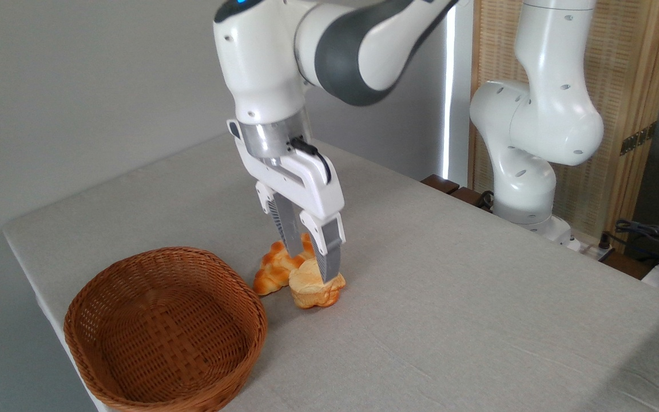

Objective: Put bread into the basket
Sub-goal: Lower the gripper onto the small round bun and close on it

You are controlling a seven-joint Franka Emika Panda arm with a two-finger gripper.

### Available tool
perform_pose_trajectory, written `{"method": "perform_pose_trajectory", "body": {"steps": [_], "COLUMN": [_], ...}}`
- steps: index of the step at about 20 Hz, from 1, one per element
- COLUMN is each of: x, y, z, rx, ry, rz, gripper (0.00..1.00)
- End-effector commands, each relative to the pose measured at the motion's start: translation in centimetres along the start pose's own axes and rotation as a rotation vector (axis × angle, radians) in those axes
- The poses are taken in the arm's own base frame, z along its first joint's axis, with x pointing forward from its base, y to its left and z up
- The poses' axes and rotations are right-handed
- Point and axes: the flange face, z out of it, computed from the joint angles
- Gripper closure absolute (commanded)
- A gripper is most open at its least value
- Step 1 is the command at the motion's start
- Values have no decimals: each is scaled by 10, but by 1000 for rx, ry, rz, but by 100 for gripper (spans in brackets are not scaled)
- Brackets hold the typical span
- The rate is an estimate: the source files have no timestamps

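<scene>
The bread (310,292), a small pale-golden bun with a darker orange base, rests on the grey tablecloth just right of the basket. My gripper (312,264) comes down on it from above, one finger in front of the bun's top and one behind, wide open. The bun still touches the table. The basket (176,250), oval brown wicker with a thick rim, stands at the table's front left corner with nothing inside.
A longer braided orange-glazed loaf (271,273) lies right behind the bun, touching it, between the bun and the basket. The arm's white base (527,189) stands at the table's far right edge. Cables (650,234) lie off the table at the right.
</scene>
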Motion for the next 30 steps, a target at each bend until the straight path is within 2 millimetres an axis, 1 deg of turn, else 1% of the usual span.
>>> {"method": "perform_pose_trajectory", "body": {"steps": [1, 2, 4, 11, 16, 18, 19, 20, 21, 22, 23, 24, 25, 30], "x": [-6, -7, -4, 1, 8, 10, 11, 12, 13, 13, 13, 13, 13, 13], "y": [-2, -1, -1, 0, 5, 7, 8, 9, 9, 9, 10, 10, 10, 10], "z": [12, 17, 23, 26, 36, 36, 35, 35, 35, 35, 35, 35, 35, 34], "rx": [11, 3, -3, -13, -26, -25, -24, -23, -24, -25, -25, -25, -24, -24], "ry": [3, -6, -11, -2, -19, -19, -18, -18, -17, -16, -15, -15, -14, -14], "rz": [25, 25, 28, 24, 41, 48, 51, 53, 55, 54, 55, 55, 57, 57], "gripper": [0, 0, 0, 0, 1, 11, 19, 29, 44, 57, 67, 72, 75, 75]}}
